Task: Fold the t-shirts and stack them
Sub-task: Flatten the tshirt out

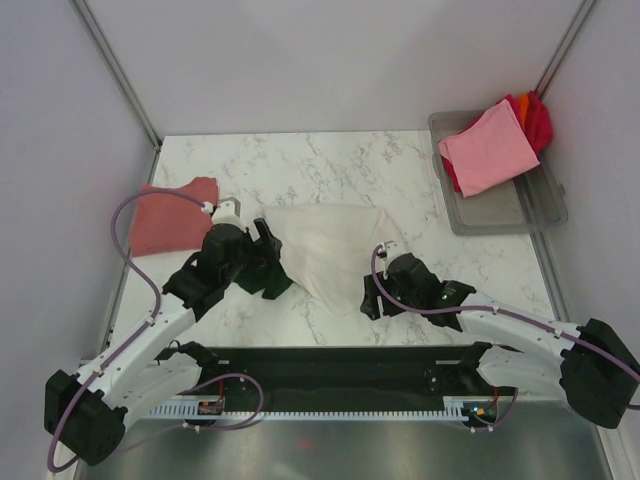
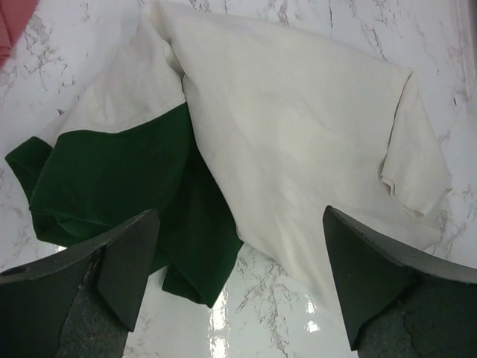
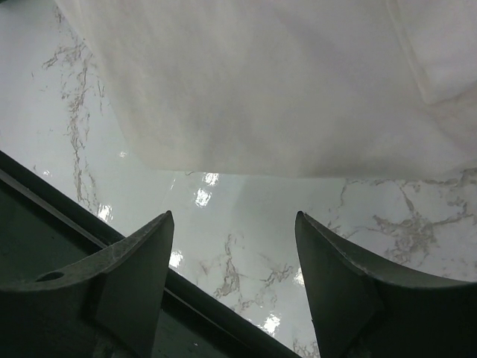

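Observation:
A cream-white t-shirt (image 1: pixel 330 245) lies crumpled in the middle of the marble table. In the left wrist view the cream shirt (image 2: pixel 298 127) has a dark green part, which sticks out at its left edge. A dusty brick-red t-shirt (image 1: pixel 170 215) lies flat at the table's left; its corner shows in the left wrist view (image 2: pixel 11 26). My left gripper (image 1: pixel 265 262) (image 2: pixel 242 276) is open and empty, well above the near-left edge of the cream shirt. My right gripper (image 1: pixel 378 298) (image 3: pixel 235 276) is open and empty over bare table, at the cream shirt's (image 3: pixel 283 89) near edge.
A grey plastic bin (image 1: pixel 500 215) stands at the right edge and holds a pink cloth (image 1: pixel 490 148) over red and orange ones. White walls close in the table at the back and sides. A black rail (image 1: pixel 330 385) runs along the near edge.

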You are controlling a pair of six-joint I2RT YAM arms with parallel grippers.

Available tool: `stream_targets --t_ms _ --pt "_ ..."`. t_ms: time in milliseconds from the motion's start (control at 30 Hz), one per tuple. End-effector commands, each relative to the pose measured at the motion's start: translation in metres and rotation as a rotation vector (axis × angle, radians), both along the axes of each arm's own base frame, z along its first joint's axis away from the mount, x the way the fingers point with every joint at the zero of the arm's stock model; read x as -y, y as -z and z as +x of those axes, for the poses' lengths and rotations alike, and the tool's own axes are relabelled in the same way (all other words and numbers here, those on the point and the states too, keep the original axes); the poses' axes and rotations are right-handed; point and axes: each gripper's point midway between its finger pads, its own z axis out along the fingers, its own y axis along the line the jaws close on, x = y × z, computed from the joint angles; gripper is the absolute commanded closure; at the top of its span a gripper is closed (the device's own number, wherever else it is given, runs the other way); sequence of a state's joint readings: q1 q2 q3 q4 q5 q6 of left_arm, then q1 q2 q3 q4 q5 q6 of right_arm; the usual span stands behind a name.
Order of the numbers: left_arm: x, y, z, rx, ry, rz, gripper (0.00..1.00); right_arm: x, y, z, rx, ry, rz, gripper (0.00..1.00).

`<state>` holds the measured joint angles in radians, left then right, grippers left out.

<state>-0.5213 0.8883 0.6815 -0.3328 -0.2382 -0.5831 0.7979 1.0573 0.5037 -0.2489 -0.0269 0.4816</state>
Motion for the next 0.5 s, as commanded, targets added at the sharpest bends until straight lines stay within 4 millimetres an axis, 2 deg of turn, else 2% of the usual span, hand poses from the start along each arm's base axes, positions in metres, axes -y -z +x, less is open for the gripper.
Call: stream_targets --t_ms 0,67,100,167,300,467 --pt "-0.001 0.004 0.011 0.074 -0.017 -0.006 0.02 -0.016 -0.003 0.006 0.027 0.003 0.038 0.25" --pt "0.001 0.006 0.014 0.108 -0.003 -0.01 0.03 -0.017 0.0 0.01 0.045 0.016 0.015 0.2" --pt "-0.002 0.019 0.012 0.096 0.001 0.019 0.03 -0.019 0.004 0.008 0.04 0.012 0.004 0.18" --pt "-0.004 0.025 0.012 0.098 0.0 0.038 0.03 -0.02 0.008 0.01 0.047 0.019 -0.014 0.14" --pt "-0.01 0.032 0.009 0.113 0.0 0.068 0.04 -0.024 0.021 0.009 0.042 0.014 -0.064 0.18" --pt "-0.011 0.023 0.006 0.164 0.006 0.044 0.05 -0.03 0.031 0.02 0.031 0.052 -0.101 0.19"
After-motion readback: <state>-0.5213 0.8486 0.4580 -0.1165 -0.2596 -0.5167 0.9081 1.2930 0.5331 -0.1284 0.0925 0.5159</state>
